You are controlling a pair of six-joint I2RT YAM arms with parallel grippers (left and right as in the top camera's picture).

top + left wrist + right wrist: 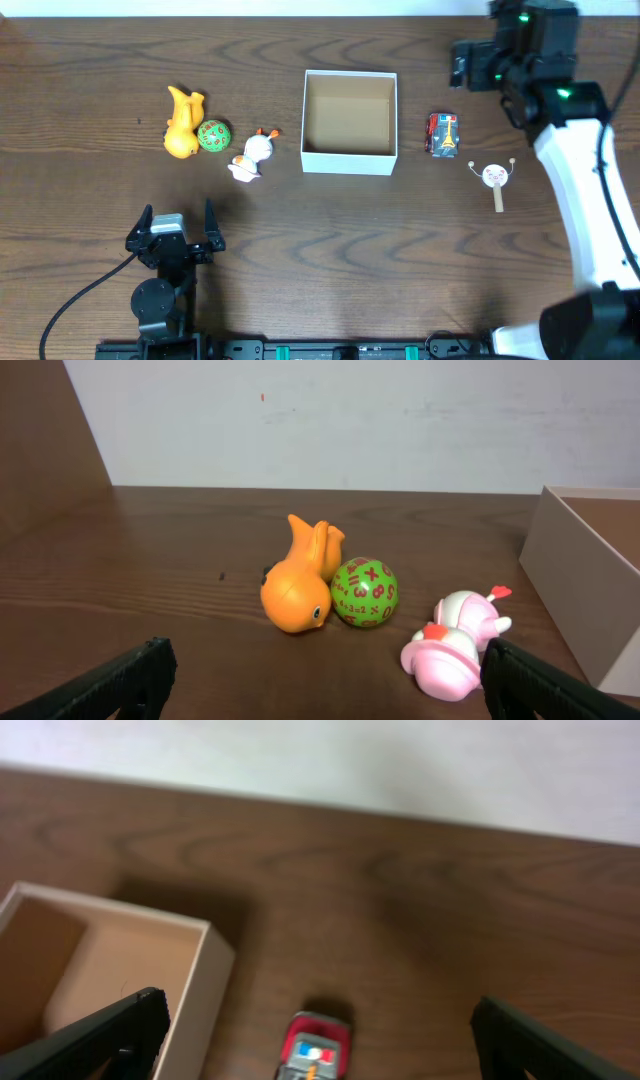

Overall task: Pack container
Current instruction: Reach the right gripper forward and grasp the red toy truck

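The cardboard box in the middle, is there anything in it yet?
Empty. From overhead, the box shows only its bare brown floor; the orange toy and red toy car lie outside it.

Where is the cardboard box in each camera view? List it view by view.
Overhead: container, upper centre.
Left wrist: container at right edge, partly cut off.
Right wrist: container in lower left corner.
Shared landmark: dark wooden table under it.

The container (349, 158), white outside and brown inside, sits upright mid-table.
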